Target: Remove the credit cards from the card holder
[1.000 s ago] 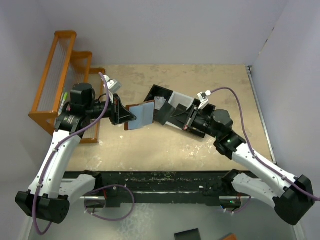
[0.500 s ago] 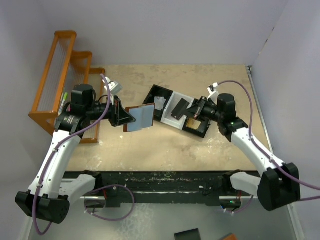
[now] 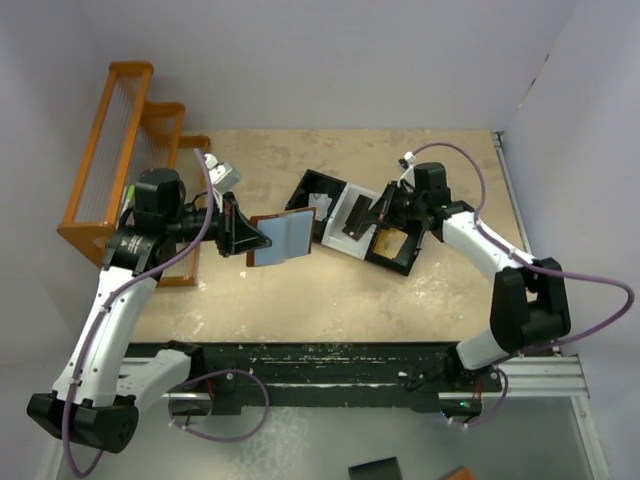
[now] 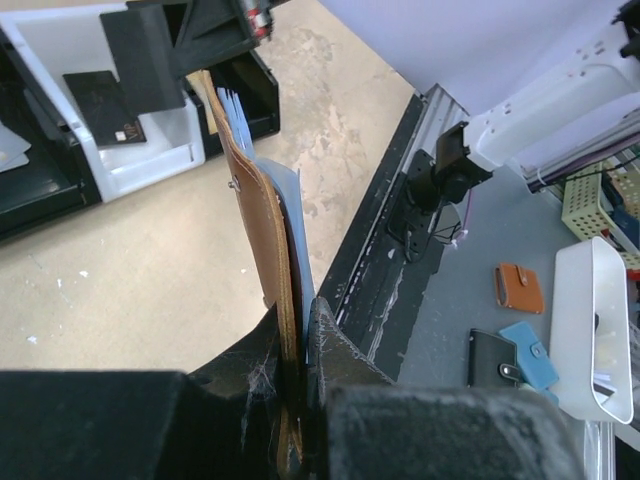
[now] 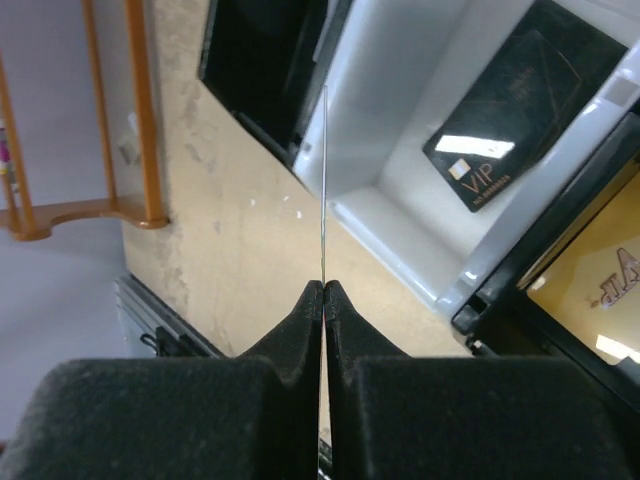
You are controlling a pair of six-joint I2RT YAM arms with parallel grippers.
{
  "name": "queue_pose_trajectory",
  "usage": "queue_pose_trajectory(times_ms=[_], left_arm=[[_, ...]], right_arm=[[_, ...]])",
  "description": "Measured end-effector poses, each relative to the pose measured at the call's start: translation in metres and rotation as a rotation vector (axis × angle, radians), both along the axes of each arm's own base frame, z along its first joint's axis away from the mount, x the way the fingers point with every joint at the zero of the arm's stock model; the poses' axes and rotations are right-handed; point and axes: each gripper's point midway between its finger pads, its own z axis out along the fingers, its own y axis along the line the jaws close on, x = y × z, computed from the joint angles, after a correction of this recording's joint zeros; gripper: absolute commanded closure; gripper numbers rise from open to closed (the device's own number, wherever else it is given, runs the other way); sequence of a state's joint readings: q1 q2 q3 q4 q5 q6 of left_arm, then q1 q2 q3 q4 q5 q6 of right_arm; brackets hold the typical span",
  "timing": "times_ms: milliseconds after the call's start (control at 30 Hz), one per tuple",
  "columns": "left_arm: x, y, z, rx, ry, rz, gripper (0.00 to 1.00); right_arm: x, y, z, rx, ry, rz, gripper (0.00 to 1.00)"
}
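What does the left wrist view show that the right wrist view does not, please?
Only left wrist: the left gripper clamping the brown card holder, and wallets off the table. Only right wrist: a gold card and the orange rack. Both: the right gripper shut on a thin card, and the black card in the tray's white compartment.

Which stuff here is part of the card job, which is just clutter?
Job: card holder clamped in left gripper; thin card pinched in right gripper; black VIP card, gold card, tray.
Clutter: orange rack, paper scrap, spare wallets off the table.
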State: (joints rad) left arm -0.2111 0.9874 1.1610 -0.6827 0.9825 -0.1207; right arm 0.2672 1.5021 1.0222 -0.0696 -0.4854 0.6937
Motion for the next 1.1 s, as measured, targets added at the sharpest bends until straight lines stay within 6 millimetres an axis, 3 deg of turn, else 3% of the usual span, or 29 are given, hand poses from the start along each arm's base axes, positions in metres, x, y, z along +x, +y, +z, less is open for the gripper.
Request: queue_pose_trajectory(times_ms=[233, 467, 767, 1000, 1100], left_arm=[[-0.016, -0.005, 0.016, -0.053, -0.01, -0.071, 1.0], [-0.042, -0.01, 0.039, -0.137, -0.03, -0.184, 1.0], [-0.062, -0.012, 0.064, -0.209, -0.067, -0.281, 1.0], [-0.068, -0.012, 0.072, -0.23, -0.074, -0.312, 1.0], [-0.069, -0.012, 0.075, -0.237, -0.075, -0.319, 1.0]], right_arm=[[0.007, -0.003, -0.032, -0.054, 0.066, -0.001, 1.0], [0.016, -0.003, -0.041, -0.088, 0.077, 0.006, 1.0], [0.02, -0.009, -0.042, -0.13, 0.064, -0.006, 0.71], [0.022, -0.017, -0.042, -0.178, 0.059, -0.019, 0.64], [0.02, -0.022, -0.035, -0.201, 0.048, -0.03, 0.55]])
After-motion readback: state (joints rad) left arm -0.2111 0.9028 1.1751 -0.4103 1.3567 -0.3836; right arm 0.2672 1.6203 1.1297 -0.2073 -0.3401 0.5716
